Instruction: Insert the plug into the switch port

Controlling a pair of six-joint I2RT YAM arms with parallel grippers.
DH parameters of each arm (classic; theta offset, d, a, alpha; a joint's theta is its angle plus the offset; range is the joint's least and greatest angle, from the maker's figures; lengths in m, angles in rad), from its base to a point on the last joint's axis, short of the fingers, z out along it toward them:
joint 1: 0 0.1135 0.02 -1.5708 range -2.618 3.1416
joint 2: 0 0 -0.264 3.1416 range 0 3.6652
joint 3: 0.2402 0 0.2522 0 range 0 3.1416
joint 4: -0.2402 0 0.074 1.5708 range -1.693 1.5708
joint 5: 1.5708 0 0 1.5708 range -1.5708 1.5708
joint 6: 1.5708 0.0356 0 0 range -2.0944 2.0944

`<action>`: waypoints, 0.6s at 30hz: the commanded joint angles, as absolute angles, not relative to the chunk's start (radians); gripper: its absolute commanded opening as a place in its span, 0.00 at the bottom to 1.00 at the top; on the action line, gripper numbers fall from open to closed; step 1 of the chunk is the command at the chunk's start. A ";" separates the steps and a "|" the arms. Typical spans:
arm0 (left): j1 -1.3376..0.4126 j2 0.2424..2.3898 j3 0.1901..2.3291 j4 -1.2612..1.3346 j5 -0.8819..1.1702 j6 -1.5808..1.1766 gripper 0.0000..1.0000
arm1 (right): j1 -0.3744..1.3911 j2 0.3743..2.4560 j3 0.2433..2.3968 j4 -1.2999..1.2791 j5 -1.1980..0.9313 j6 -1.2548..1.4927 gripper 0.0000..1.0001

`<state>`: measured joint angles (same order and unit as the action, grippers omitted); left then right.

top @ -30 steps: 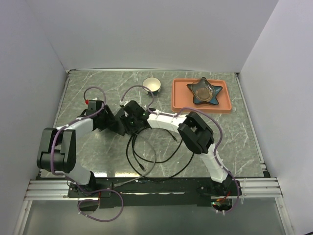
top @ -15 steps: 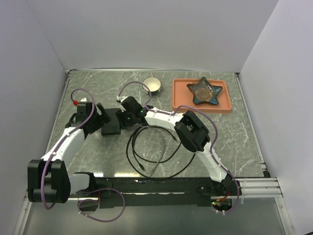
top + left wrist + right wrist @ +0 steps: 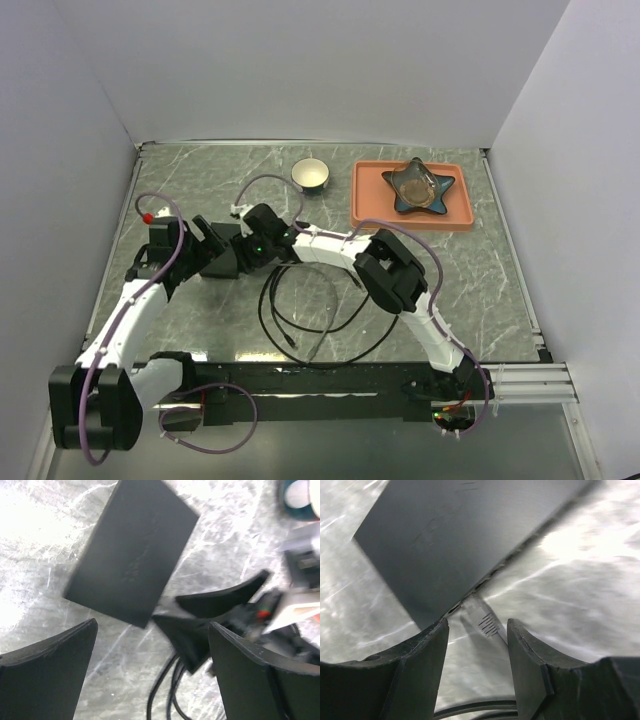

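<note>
The switch (image 3: 222,265) is a flat black box on the marble table; it fills the top of the right wrist view (image 3: 465,535) and lies above my left fingers in the left wrist view (image 3: 132,555). The clear plug (image 3: 485,621) sits with its tip at the switch's edge, its grey cable (image 3: 300,320) looping toward the front. My right gripper (image 3: 477,630) straddles the plug with jaws apart, a gap showing on the left side. My left gripper (image 3: 152,650) stands wide open just left of the switch (image 3: 208,243), holding nothing.
A white bowl (image 3: 310,174) stands at the back. An orange tray (image 3: 365,205) holding a dark star-shaped dish (image 3: 420,187) is at the back right. White walls close in the table on three sides.
My left gripper opened wide and drew back to the left, off the switch. The right gripper and switch shifted a little leftward, and the right jaws widened slightly.
</note>
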<state>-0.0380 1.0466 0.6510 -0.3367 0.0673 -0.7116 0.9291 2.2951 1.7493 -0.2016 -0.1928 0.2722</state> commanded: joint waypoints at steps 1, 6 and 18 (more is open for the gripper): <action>-0.037 0.962 0.652 -0.377 0.083 -0.753 0.99 | 0.988 2.313 1.841 -0.195 -0.248 0.290 0.58; -0.037 0.879 0.660 -0.411 0.077 -0.788 0.99 | 1.009 2.353 1.925 -0.201 -0.279 0.308 0.58; -0.037 0.819 0.735 -0.381 0.159 -0.865 0.99 | 1.028 2.347 1.927 -0.123 -0.497 0.239 0.79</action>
<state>-0.0315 0.8284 0.6891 -0.4492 0.0731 -0.8185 0.9821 2.3749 1.9373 -0.2043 -0.3439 0.2928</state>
